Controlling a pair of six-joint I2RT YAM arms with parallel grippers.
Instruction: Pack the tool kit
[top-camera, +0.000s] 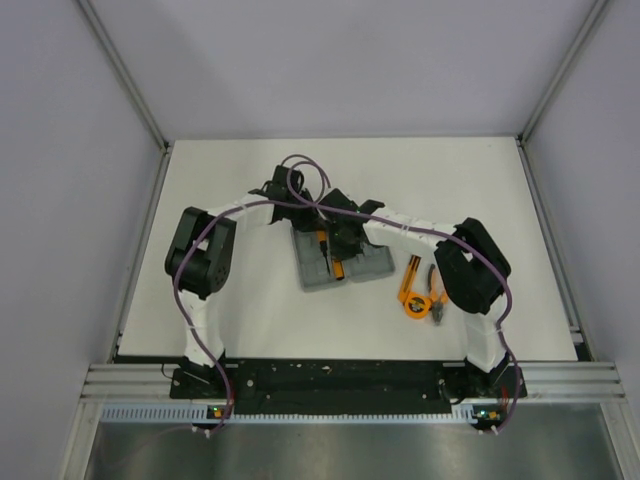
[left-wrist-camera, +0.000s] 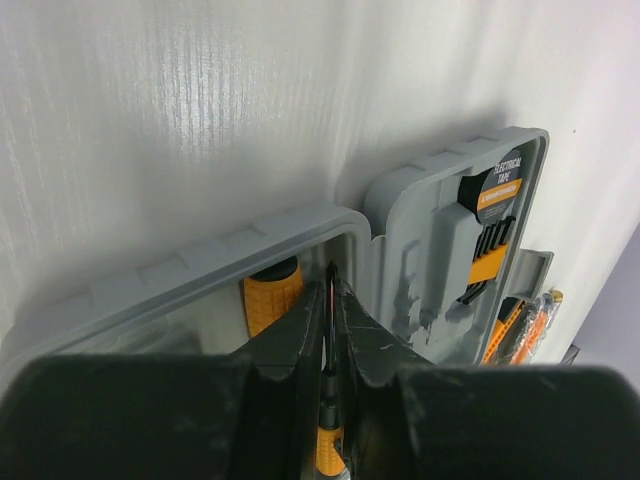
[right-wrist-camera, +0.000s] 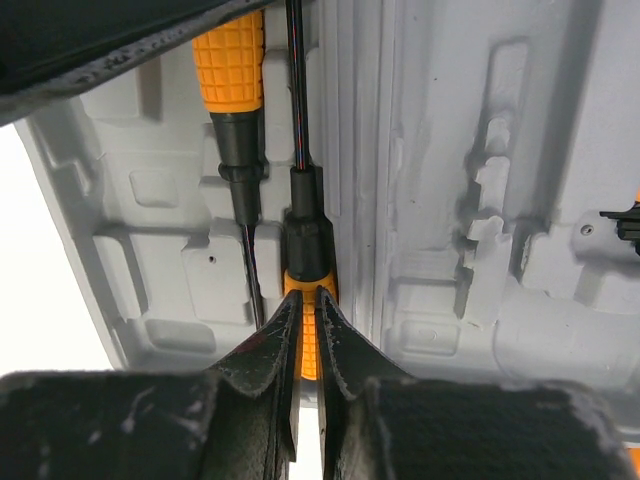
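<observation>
The grey tool kit case (top-camera: 335, 262) lies open on the table's middle. My left gripper (top-camera: 320, 228) is shut on the thin black shaft of a screwdriver (left-wrist-camera: 329, 290) over the case's left half (left-wrist-camera: 200, 265). Its orange handle (right-wrist-camera: 305, 335) sits in a moulded slot. My right gripper (right-wrist-camera: 306, 315) has its jaws almost together, tips right over that handle, not around it. A second orange-handled screwdriver (right-wrist-camera: 232, 70) lies in the slot beside it. Orange-and-black pliers (top-camera: 436, 292) and a round tape measure (top-camera: 411, 302) lie on the table right of the case.
A roll of electrical tape (left-wrist-camera: 497, 185) sits in the case's other half (left-wrist-camera: 440, 260). Both arms meet above the case, with a purple cable (top-camera: 300, 165) looping over them. Grey walls close in the table on three sides.
</observation>
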